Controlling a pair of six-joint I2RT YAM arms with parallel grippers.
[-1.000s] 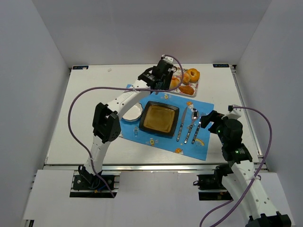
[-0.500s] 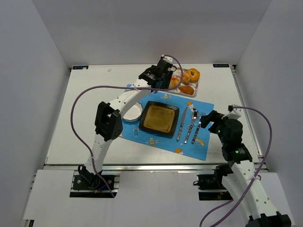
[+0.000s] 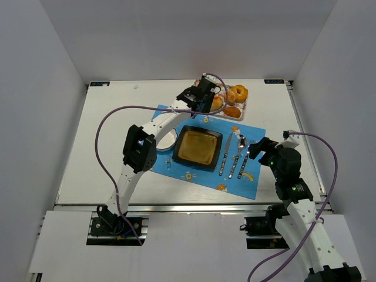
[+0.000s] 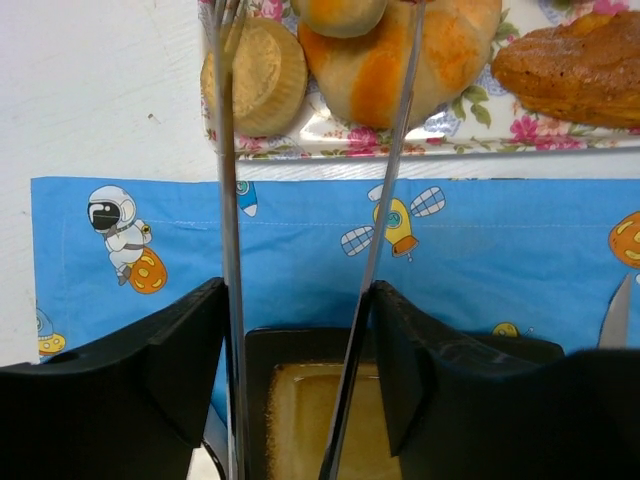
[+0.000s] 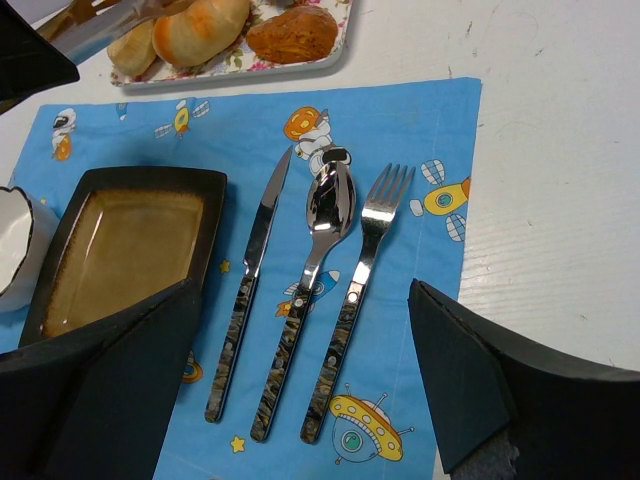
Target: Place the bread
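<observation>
Several breads lie on a floral tray (image 4: 330,137) at the far side: a big golden roll (image 4: 440,50), a flat round bun (image 4: 255,85), a brown pastry (image 4: 575,65) and a small round bun (image 4: 340,12). My left gripper (image 4: 300,310) is partly open around metal tongs (image 4: 228,200). The tongs' two arms reach out over the tray, spread either side of the small bun; a gap shows on its left. In the top view the left gripper (image 3: 200,97) sits at the tray's near-left corner. My right gripper (image 5: 300,330) hangs open over the cutlery, holding nothing.
A blue cartoon placemat (image 3: 247,176) carries a dark square plate (image 3: 198,147), with knife (image 5: 250,290), spoon (image 5: 315,270) and fork (image 5: 365,270) to the plate's right. A white bowl (image 3: 167,140) stands left of the plate. The left arm's purple cable (image 3: 106,123) loops over the table's left half.
My left arm has come down a little toward the tray, carrying the tongs over the breads. The right arm has not moved.
</observation>
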